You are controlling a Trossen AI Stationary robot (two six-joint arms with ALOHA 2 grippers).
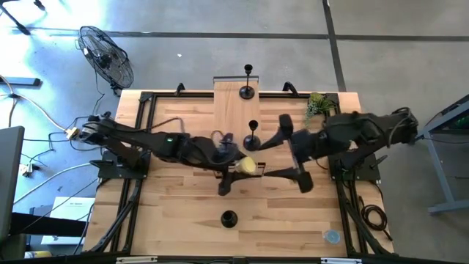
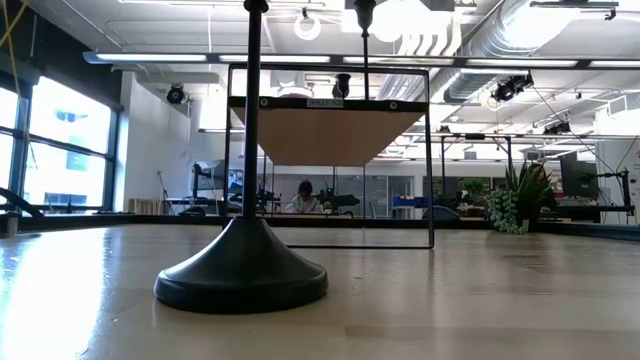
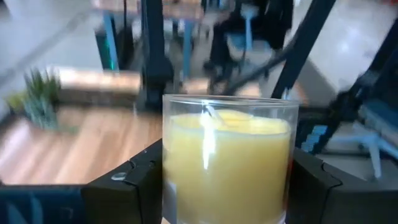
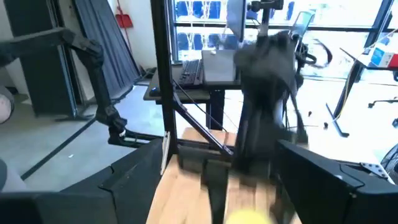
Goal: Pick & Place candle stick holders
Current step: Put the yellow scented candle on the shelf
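Three black candle stick holders show. One (image 1: 248,82) stands on the raised wooden platform (image 1: 231,103) at the far edge. One (image 1: 252,136) stands at the table's middle. One (image 1: 229,218) stands near the front edge, and its disc base (image 2: 240,280) fills the low view. My left gripper (image 1: 243,167) is at the table's middle, shut on a glass jar with a yellow candle (image 3: 227,162). My right gripper (image 1: 272,155) is open and empty just right of the candle and of the middle holder; its fingers (image 4: 134,180) stand wide apart. My left gripper pinches the candle jar by its two opposite glass sides (image 3: 171,186) between its two fingers. The fingers come level from the table's left. The jar stands upright in the hold and does not show at table height in the low view.
A green plant sprig (image 1: 319,105) lies at the far right corner. The black frame rails (image 1: 143,117) run along the table's left and right sides. Bare wood lies at the front left (image 1: 168,220), and a small light-blue round thing at the front right.
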